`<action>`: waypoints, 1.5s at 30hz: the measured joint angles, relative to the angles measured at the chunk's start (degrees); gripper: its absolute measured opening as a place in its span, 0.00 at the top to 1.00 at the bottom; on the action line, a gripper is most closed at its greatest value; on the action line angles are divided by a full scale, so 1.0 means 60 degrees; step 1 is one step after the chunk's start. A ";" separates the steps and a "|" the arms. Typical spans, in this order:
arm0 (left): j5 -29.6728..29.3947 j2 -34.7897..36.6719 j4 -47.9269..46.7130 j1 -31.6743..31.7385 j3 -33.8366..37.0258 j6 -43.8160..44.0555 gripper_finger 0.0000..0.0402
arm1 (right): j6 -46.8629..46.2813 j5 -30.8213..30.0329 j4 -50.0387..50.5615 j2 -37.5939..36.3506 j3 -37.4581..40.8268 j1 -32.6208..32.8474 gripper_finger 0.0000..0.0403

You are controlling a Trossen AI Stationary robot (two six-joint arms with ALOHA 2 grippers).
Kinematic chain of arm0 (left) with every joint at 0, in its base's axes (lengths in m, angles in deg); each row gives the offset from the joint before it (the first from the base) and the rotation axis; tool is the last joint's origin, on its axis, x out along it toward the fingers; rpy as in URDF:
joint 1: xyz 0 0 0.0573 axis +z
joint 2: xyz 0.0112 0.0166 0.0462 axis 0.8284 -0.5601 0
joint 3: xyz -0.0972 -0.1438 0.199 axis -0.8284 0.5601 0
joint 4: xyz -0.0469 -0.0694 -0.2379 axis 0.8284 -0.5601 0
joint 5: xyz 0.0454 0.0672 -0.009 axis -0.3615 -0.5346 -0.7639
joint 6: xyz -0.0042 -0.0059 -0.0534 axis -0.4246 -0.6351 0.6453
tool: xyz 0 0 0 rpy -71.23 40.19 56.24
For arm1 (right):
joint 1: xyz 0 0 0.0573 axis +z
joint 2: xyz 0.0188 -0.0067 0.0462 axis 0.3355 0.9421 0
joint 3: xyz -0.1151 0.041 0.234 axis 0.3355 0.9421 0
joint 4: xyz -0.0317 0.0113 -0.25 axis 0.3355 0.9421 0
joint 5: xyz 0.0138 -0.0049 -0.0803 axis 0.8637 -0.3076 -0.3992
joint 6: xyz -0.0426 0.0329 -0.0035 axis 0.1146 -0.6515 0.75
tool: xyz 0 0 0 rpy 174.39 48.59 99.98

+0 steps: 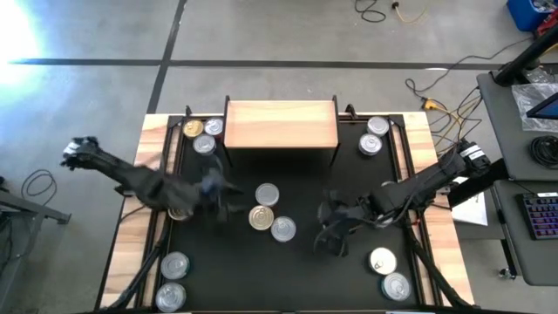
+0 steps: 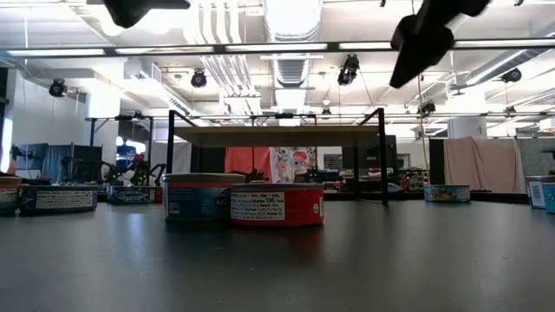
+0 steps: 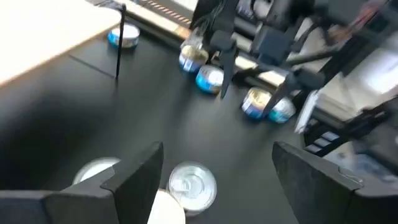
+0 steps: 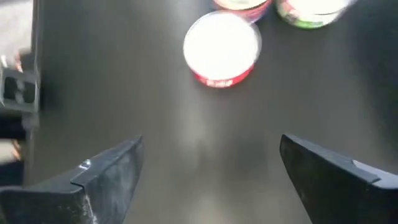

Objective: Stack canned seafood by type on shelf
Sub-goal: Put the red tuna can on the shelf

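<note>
Right, your left gripper (image 1: 225, 202) hangs above the black mat (image 1: 288, 270) with its fingers (image 3: 134, 177) spread wide and nothing between them; just beyond its tips sits a cluster of three cans (image 1: 267, 212), two silver-lidded and one gold-lidded. Your right gripper (image 1: 330, 228) is wide apart too, empty, facing that same cluster from the other side, with a red-labelled can (image 4: 222, 49) straight ahead of its fingers (image 4: 109, 174). The shelf (image 1: 281, 124) stands bare, well beyond both grippers at the mat's far edge. More cans (image 1: 201, 133) wait beside its left legs, others (image 1: 374, 134) beside its right.
</note>
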 joint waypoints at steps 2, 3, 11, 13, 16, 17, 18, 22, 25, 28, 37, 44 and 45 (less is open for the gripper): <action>-0.0829 -0.0670 -0.0076 -0.0726 -0.0030 0.0517 0.29 | 0.0470 -0.0063 -0.0204 0.0153 0.0090 0.0304 0.08; -0.1068 -0.0966 -0.0096 -0.1026 -0.0079 0.0798 0.29 | 0.0646 -0.0135 -0.0253 0.0236 0.0119 0.0449 0.08; -0.1304 -0.3059 -0.0463 -0.1898 -0.0602 0.1883 0.29 | 0.1532 -0.0922 -0.0867 0.1257 0.0106 0.1147 0.08; -0.1067 -0.3514 -0.0822 -0.1895 -0.0841 0.1518 0.29 | 0.1612 -0.0965 -0.1272 0.1563 0.0098 0.1147 0.08; -0.0852 -0.4139 -0.1561 -0.1898 -0.1261 0.1309 0.29 | 0.1612 -0.0998 -0.1834 0.2007 0.0098 0.1103 0.08; -0.0782 -0.4323 -0.1845 -0.1909 -0.1402 0.1318 0.29 | 0.1594 -0.1072 -0.2046 0.2152 0.0093 0.1078 0.08; -0.0675 -0.4473 -0.2036 -0.1910 -0.1539 0.1327 0.29 | 0.1486 -0.1139 -0.2183 0.2281 0.0083 0.1055 0.08; -0.0040 -0.4948 -0.2423 -0.1913 -0.1860 0.1316 0.29 | 0.0784 -0.1147 -0.2477 0.2794 0.0083 0.0783 0.08; 0.0266 -0.5227 -0.2417 -0.1967 -0.1876 0.1286 0.29 | 0.0506 -0.1064 -0.2366 0.3048 0.0087 0.0543 0.08; 0.0395 -0.5491 -0.2448 -0.2077 -0.1865 0.1320 0.29 | 0.0498 -0.0741 -0.2365 0.3105 0.0087 0.0246 0.07; 0.0454 -0.6364 -0.2424 -0.2507 -0.1861 0.1834 0.29 | 0.2674 -0.0847 -0.2774 0.3101 0.0087 -0.0383 0.01; 0.0756 -0.6561 -0.2609 -0.2536 -0.1847 0.2218 0.25 | 0.4831 -0.0864 -0.3166 0.3112 0.0144 -0.0828 0.01; 0.0808 -0.6555 -0.2593 -0.2536 -0.1847 0.2267 0.24 | 0.4939 -0.0810 -0.3159 0.3116 0.0156 -0.0942 0.01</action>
